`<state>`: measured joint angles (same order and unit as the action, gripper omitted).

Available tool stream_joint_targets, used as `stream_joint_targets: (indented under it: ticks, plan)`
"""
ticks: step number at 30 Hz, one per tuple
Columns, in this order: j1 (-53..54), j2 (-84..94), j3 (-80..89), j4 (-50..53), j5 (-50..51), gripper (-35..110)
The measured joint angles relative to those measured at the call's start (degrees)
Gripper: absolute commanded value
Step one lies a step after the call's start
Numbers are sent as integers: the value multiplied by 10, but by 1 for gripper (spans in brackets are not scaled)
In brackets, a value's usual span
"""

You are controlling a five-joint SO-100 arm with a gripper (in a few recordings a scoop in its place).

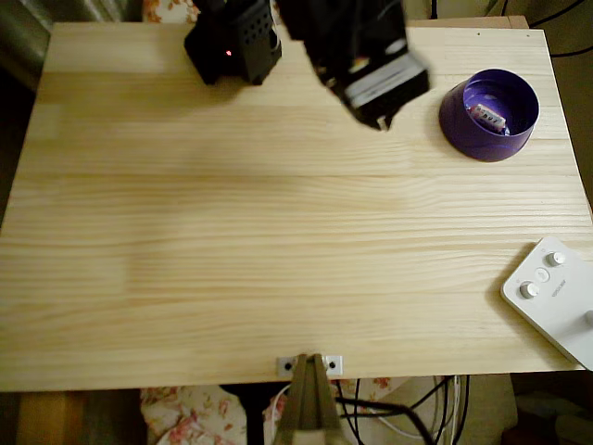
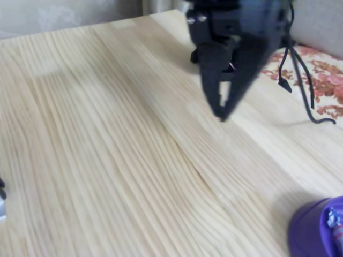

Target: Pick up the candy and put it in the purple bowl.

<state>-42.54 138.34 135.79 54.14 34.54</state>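
Observation:
The purple bowl (image 1: 489, 114) stands near the table's far right in the overhead view. The candy (image 1: 487, 116) lies inside it, a small pale wrapped sweet. In the fixed view the bowl (image 2: 313, 233) is at the bottom right corner, with a bit of the candy (image 2: 335, 218) showing over its rim. My black gripper (image 1: 380, 117) hangs blurred above the table, left of the bowl and clear of it. In the fixed view the gripper (image 2: 221, 113) points down, its fingertips meet, and nothing is held between them.
A white box with round knobs (image 1: 553, 295) lies at the table's right front edge. The arm's black base (image 1: 233, 42) stands at the back edge. A small metal bracket (image 1: 309, 365) is at the front edge. Bare wooden tabletop (image 1: 241, 222) stretches across the middle and left.

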Motion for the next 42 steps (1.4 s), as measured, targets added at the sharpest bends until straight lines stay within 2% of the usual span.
stream_joint_targets:
  ticks: [9,17,26,34,42]
  plan:
    - [60,107,103,17,-62,-1]
    - [113,349,212,25,-89,-1]
    - [179,342,223,53,-131,-1]
    - [274,481,235,183,-185,-1]
    - [420,472,294,151,-253,-1]
